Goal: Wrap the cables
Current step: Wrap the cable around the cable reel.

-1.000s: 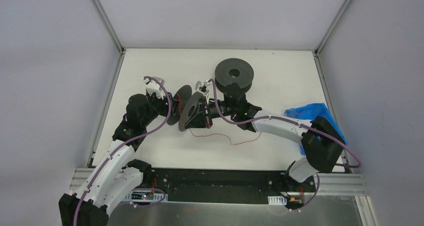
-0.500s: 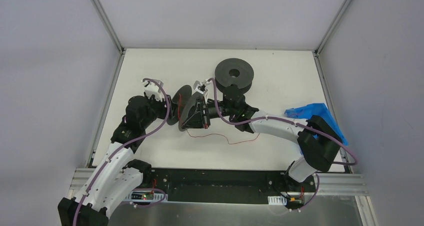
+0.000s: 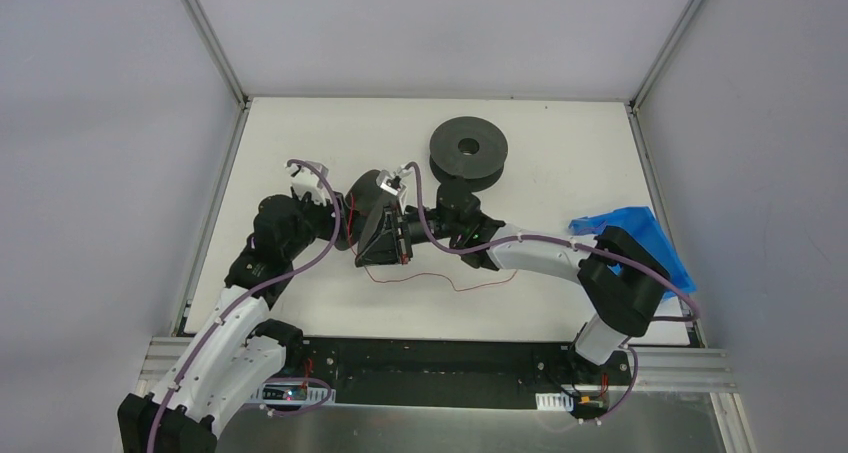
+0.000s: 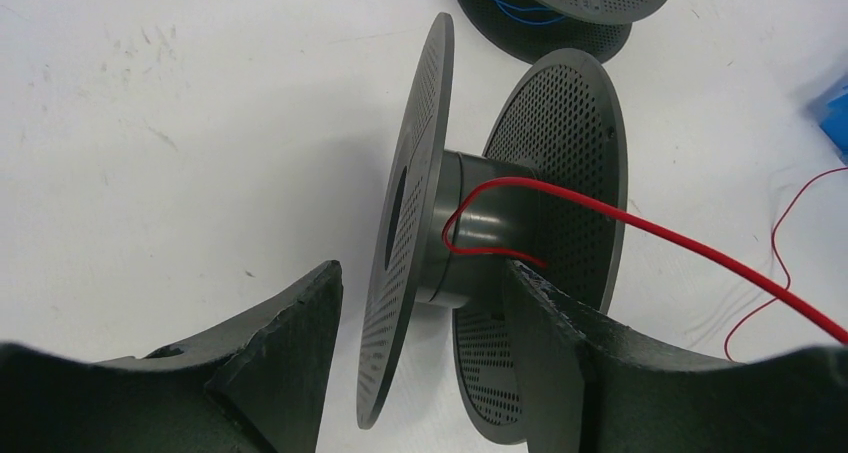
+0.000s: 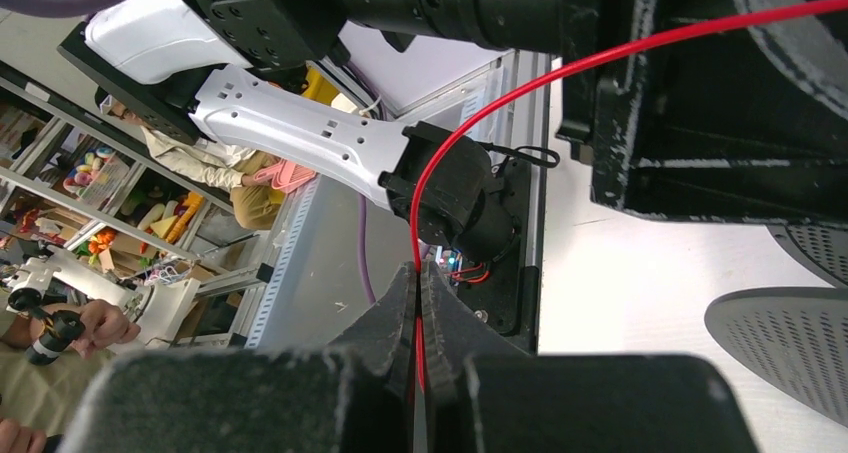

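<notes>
A dark grey spool (image 4: 560,143) stands on edge at mid-table, also seen from above as the spool (image 3: 376,235). The red cable (image 4: 640,228) bends back in a hook across its hub and trails loose over the table as the red cable (image 3: 450,281). My left gripper (image 4: 422,273) is open and straddles the spool's near flange; its right finger (image 4: 590,353) lies against the hub, its left finger stands apart from the flange. My right gripper (image 5: 417,273) is shut on the red cable (image 5: 470,123), close beside the spool, seen from above as the right gripper (image 3: 403,235).
A second dark spool (image 3: 468,149) lies flat at the back, with a blue cable (image 4: 515,3) on it. A blue cloth-like thing (image 3: 640,235) sits at the table's right edge. The two arms crowd together around the upright spool.
The right arm has moved left and nearer with the red cable pinched. The loose cable on the table has shifted left. The left jaws have opened a little wider.
</notes>
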